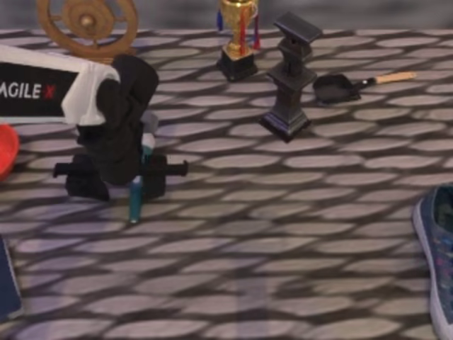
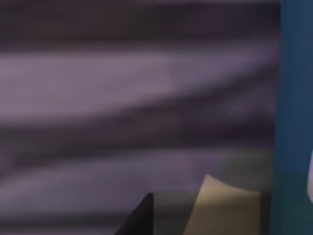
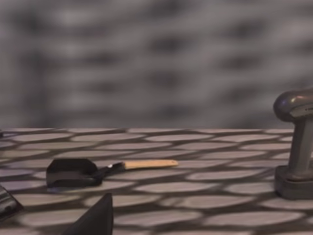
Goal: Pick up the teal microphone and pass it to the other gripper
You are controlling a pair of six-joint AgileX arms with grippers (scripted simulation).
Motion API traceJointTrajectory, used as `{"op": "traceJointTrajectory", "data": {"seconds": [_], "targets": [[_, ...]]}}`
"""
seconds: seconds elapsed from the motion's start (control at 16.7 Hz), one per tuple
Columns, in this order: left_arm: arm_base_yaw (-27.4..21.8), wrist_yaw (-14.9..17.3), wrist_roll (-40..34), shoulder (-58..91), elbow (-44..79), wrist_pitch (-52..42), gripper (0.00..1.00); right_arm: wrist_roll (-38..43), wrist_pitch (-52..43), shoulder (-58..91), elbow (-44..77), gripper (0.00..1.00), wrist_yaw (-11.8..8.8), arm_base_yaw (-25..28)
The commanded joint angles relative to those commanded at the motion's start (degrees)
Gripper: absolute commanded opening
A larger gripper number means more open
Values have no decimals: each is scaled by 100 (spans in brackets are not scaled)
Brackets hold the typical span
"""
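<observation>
left gripper [image 1: 134, 177] over teal microphone [image 1: 135, 200], mid-left

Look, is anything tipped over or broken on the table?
Nothing looks broken or spilled. The black pedestal and trophy stand upright. The teal microphone is partly hidden under the left tool, so its head can't be checked.
</observation>
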Motion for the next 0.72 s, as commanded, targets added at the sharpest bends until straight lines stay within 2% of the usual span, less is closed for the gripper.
{"op": "traceJointTrajectory", "data": {"seconds": [0.48, 0.54, 0.72], "targets": [[0, 0, 0, 0, 0, 0, 0, 0, 0, 0, 0, 100, 0, 0], [-6, -112, 84, -349, 125, -153, 0, 0, 0, 0, 0, 100, 0, 0], [-10, -35, 135, -377, 94, 34, 0, 0, 0, 0, 0, 100, 0, 0]]}}
